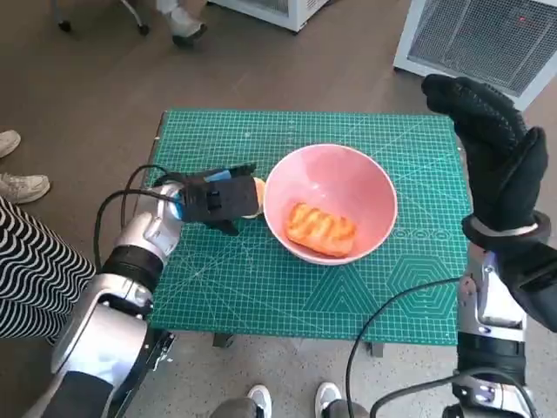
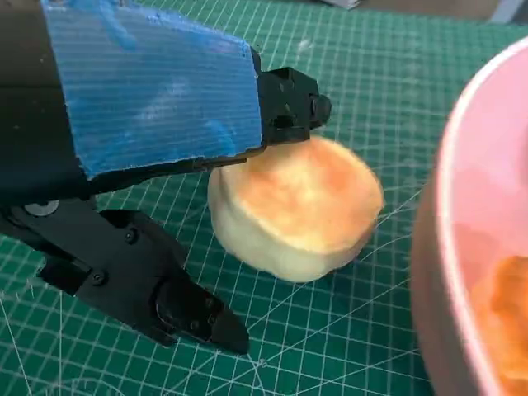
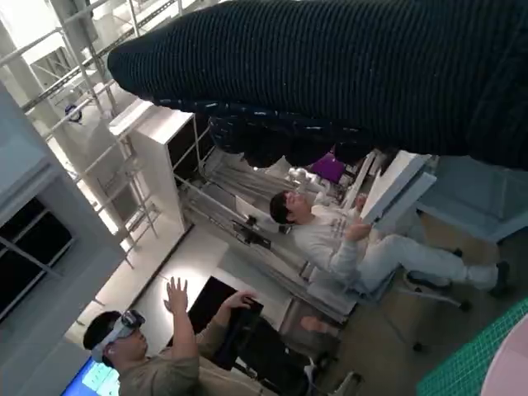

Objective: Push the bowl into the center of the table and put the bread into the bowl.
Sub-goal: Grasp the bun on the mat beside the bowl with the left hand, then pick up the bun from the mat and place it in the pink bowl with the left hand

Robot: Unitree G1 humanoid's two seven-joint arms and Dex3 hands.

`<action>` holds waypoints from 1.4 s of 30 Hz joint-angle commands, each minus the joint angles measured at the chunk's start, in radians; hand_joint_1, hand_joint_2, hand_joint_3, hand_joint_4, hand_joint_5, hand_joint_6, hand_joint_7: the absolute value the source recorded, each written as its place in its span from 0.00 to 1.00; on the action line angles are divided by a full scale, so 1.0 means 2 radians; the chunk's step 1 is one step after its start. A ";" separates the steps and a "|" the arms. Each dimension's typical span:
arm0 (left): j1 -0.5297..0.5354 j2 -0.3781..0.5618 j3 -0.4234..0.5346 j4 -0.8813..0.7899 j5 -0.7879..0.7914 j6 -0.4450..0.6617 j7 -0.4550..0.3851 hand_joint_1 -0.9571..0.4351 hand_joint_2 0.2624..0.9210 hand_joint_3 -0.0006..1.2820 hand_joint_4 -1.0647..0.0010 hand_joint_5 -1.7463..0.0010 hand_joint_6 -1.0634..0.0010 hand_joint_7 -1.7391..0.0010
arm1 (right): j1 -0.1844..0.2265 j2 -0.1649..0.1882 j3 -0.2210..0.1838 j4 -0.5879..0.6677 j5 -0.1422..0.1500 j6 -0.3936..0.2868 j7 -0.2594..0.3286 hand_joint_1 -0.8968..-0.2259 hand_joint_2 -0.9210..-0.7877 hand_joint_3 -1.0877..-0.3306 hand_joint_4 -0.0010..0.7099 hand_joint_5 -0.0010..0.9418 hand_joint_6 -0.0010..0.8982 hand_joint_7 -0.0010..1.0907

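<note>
My left hand (image 1: 213,198) is low on the surface (image 1: 261,296), just beside the pink bowl (image 1: 331,202), and it works on the round bread (image 2: 297,206). The left wrist view shows the bread resting on the green mat (image 2: 371,74). The taped back of my hand is over it and one black finger (image 2: 293,103) is at its top edge, while another finger (image 2: 177,301) lies lower, apart from the side of the bread. So the fingers stand apart around the bread and I do not clamp it yet, as far as I can judge.

To do this step well, I think I must bring the lower finger against the side of the bread and press gently, because the bread looks soft and can deform. Then I should lift it high enough to pass the rim of the bowl, which is very close to the bread.

The bowl stands near the middle of the surface already, and one orange pastry (image 1: 321,228) lies inside it.

My right hand (image 1: 496,148) is raised at the far right edge of the surface, well apart from the bowl, fingers extended and holding nothing
</note>
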 commanded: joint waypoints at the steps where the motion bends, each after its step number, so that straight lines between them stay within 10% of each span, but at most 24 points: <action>1: -0.008 -0.007 -0.008 0.014 0.013 0.004 0.026 0.64 0.77 0.03 0.52 0.91 0.64 0.93 | 0.013 0.000 -0.001 -0.005 0.000 0.010 -0.003 0.30 0.00 0.47 0.22 0.00 0.00 0.50; 5: 0.000 -0.003 -0.015 0.017 0.024 -0.012 0.063 0.66 0.83 0.02 0.39 0.84 0.47 0.86 | 0.014 0.001 -0.001 -0.006 0.000 0.011 -0.004 0.30 0.00 0.47 0.22 0.00 0.00 0.50; 9: 0.006 0.003 -0.026 0.019 0.037 -0.029 0.098 0.68 0.95 0.05 0.35 0.51 0.46 0.43 | 0.014 0.001 0.000 -0.006 -0.001 0.012 -0.004 0.30 0.00 0.47 0.22 0.00 0.00 0.50; 12: 0.008 0.008 -0.032 0.020 0.047 -0.041 0.119 0.68 0.98 0.04 0.33 0.44 0.41 0.34 | 0.014 0.002 0.000 -0.005 -0.001 0.011 -0.003 0.30 0.00 0.47 0.22 0.00 0.00 0.50; 42: 0.018 0.023 -0.015 0.026 0.041 -0.093 0.185 0.69 1.00 0.04 0.32 0.36 0.39 0.33 | 0.013 0.001 0.004 -0.002 -0.001 0.008 0.002 0.31 0.00 0.46 0.22 0.00 0.00 0.50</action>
